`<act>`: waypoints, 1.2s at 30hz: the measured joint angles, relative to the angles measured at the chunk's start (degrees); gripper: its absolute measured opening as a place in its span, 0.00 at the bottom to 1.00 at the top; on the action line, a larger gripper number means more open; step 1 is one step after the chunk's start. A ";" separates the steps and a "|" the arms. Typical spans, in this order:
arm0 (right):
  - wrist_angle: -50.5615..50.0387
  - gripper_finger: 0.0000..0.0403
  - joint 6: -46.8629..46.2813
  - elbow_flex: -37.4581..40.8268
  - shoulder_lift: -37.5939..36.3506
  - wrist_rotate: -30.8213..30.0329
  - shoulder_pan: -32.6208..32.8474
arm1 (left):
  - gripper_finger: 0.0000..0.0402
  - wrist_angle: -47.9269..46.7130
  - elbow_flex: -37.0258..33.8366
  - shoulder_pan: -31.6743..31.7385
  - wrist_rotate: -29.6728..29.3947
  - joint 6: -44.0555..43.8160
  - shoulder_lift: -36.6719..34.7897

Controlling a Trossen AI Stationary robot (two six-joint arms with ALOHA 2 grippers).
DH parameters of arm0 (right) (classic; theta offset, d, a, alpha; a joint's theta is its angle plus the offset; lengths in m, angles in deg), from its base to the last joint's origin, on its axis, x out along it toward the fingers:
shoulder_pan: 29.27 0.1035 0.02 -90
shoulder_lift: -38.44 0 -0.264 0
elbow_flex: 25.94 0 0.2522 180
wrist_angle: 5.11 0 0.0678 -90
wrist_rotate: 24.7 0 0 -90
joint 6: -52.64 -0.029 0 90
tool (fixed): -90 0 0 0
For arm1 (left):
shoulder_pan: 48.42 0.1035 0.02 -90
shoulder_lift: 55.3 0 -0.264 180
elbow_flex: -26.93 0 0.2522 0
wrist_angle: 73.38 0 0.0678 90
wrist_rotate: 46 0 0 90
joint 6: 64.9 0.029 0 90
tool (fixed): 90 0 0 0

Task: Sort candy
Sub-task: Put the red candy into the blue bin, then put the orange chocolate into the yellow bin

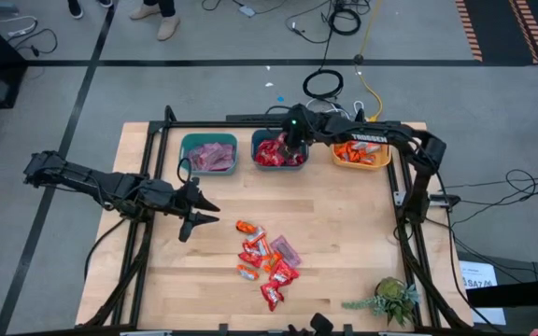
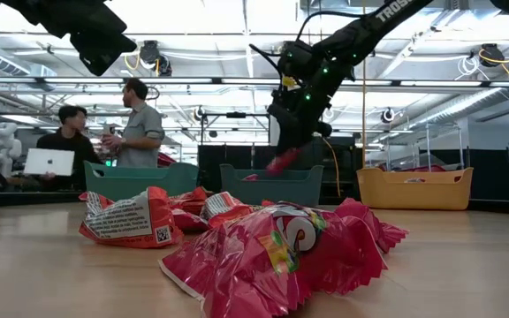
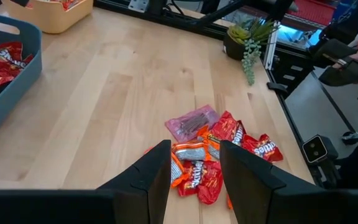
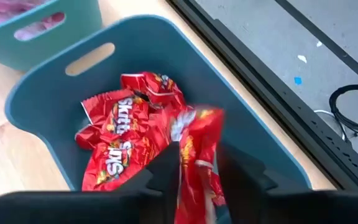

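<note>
Candy (image 4: pixel 197 155) between right claw (image 4: pixel 197 177) fingers.

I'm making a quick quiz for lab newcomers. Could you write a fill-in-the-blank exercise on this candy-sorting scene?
1. The right gripper hangs over the ____ of three bins.
2. The yellow bin holds ____ candy.
3. The left gripper hangs above bare ____.
4. The loose candy pile lies on the ____.

Missing words: middle; orange; wood; table
</note>
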 joint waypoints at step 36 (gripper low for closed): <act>2.48 0.43 -8.08 0.00 -11.26 0.27 14.97 | 0.36 0.09 -0.02 0.00 0.01 -0.07 0.02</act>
